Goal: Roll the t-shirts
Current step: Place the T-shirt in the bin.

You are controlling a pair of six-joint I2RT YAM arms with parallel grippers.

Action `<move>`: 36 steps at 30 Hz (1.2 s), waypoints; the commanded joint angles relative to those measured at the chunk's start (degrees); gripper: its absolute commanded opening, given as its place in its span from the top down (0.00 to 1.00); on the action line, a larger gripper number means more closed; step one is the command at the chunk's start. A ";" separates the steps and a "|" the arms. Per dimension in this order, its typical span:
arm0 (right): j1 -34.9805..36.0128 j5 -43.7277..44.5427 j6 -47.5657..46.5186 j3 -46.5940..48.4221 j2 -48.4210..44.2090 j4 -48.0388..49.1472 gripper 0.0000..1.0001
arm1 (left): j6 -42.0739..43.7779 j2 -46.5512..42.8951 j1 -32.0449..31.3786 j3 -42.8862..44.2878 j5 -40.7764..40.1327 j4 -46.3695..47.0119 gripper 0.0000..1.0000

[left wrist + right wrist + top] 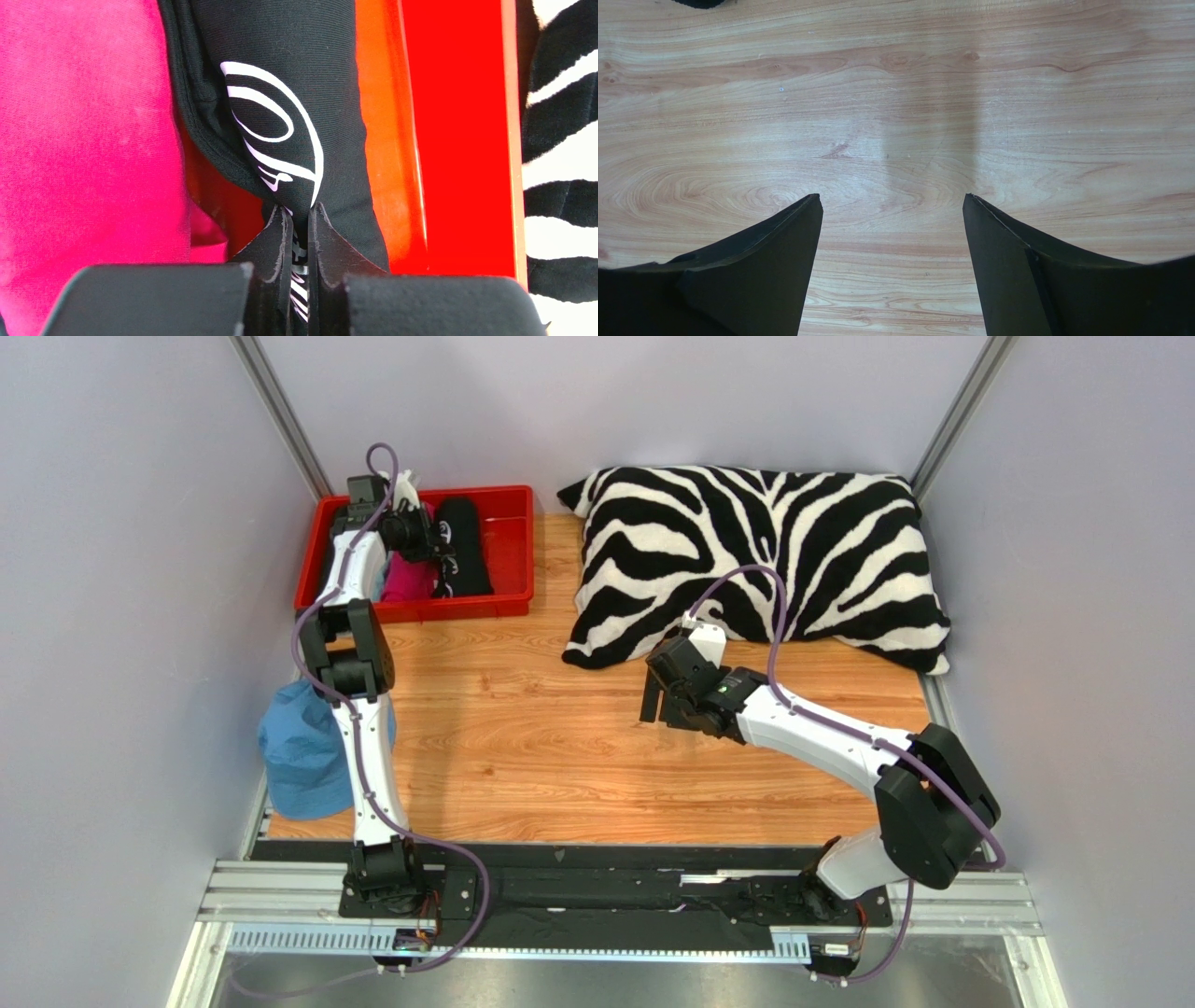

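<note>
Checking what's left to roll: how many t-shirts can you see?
2. A black tee and a pink tee lie in the red tray, the black one pinched by the left gripper; a blue hat lies over the table's left edge. The arm may hide more.

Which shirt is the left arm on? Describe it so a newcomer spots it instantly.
Look in the red tray at the far left corner of the table, beside the zebra pillow. It is the black t-shirt on the tray's pillow side, pinched by the left gripper. Unlike the plain pink t-shirt beside it, it carries a white looping print.
</note>
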 commanded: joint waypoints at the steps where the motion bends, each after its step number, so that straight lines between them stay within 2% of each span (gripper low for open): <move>1: -0.61 -0.76 -0.29 2.39 0.13 2.79 0.22 | 0.25 0.51 -0.31 3.34 -2.43 -1.04 0.86; 5: -0.62 -1.20 -0.46 2.13 -0.05 2.88 0.22 | 0.07 -0.54 -0.66 3.34 -6.03 -0.69 0.73; 6: -0.62 -1.37 -0.55 2.13 0.04 2.88 0.22 | -0.71 -0.98 -0.75 2.91 -6.73 -0.25 0.65; 9: -0.79 -1.64 -0.81 2.21 0.30 2.97 0.22 | -2.04 -2.83 -0.75 0.71 -8.06 2.82 0.56; 15: -1.14 -1.99 -0.82 2.13 0.39 3.14 0.22 | -3.97 -4.06 -0.66 0.88 -8.68 4.41 0.47; 21: -1.32 -2.34 -0.99 2.13 0.21 3.23 0.22 | -5.38 -6.61 -0.75 0.53 -7.53 6.26 0.43; 26: -1.32 -2.78 -1.08 2.04 0.21 3.32 0.22 | -6.34 -9.68 -0.66 -1.13 -10.78 7.39 0.43; 29: -1.41 -2.87 -1.08 1.86 -0.05 3.32 0.22 | -7.31 -12.40 -0.66 -4.82 -10.00 10.99 0.44; 31: -1.41 -2.87 -1.17 1.60 -0.22 3.23 0.22 | -8.36 -14.07 -0.75 -7.37 -5.81 13.81 0.51; 32: -1.41 -2.87 -1.08 1.51 -0.23 3.23 0.22 | -9.07 -14.69 -0.75 -8.43 -4.56 14.77 0.59; 36: -1.41 -3.48 -0.82 1.16 -0.31 4.11 0.22 | -11.44 -16.45 -1.63 -13.78 -0.94 17.16 0.78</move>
